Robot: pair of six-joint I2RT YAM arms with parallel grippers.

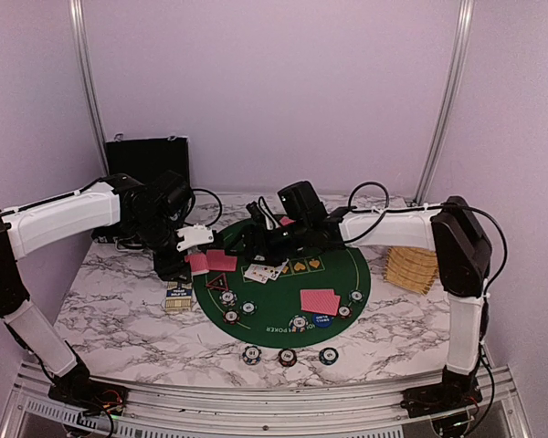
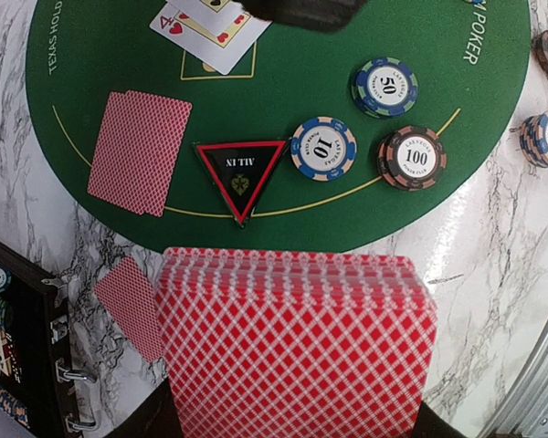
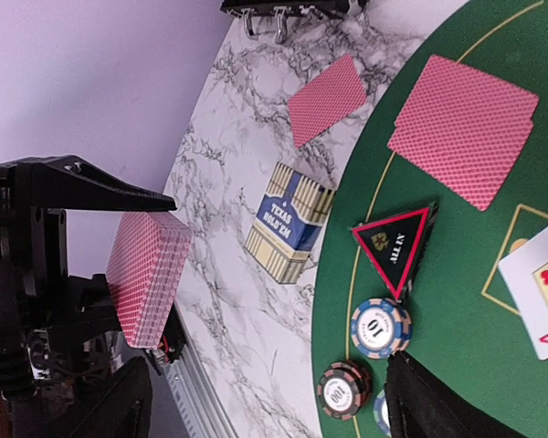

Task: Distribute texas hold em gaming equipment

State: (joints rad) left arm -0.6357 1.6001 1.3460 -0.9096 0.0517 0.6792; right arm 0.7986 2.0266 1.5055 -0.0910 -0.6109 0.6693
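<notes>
Red-backed playing cards point(image 2: 292, 347) are stacked as a thick deck in my left gripper point(image 3: 155, 274). My fingers are closed on two opposite edges of the deck and hold it in the air over the marble table point(image 1: 110, 310), just off the left rim of the green felt mat point(image 2: 283, 64). Beside the deck, one loose card point(image 2: 132, 306) lies face down on the marble, near the black case point(image 2: 18, 356) at my far left. A striped card box point(image 3: 289, 222) also lies flat on the marble, close to the mat's edge.

On the felt, moving right, two overlapping face-down cards point(image 2: 139, 151) come first. Just beside them sits the red-rimmed black triangle point(image 2: 241, 173), marked ALL IN, with one corner almost touching a 10 chip point(image 2: 322, 149). A 100 chip point(image 2: 411, 158) lies just beside that one, and a 50 chip point(image 2: 384, 88) sits a little farther in on the mat.

Near the mat's middle lie face-up cards point(image 2: 210, 32), a four of hearts among them. My right gripper point(image 3: 269, 383) hangs close over this part of the mat, its fingers spread wide with nothing between them. Whether a fingertip touches those cards I cannot tell.

Right of it, another face-down pair point(image 1: 320, 301) rests on the felt with a blue button disc point(image 1: 321, 319) just beside it. Three more chips point(image 1: 287, 356) lie in a row on the marble near my bases. Well apart at the far right stands the tan slatted wooden object point(image 1: 413, 266).
</notes>
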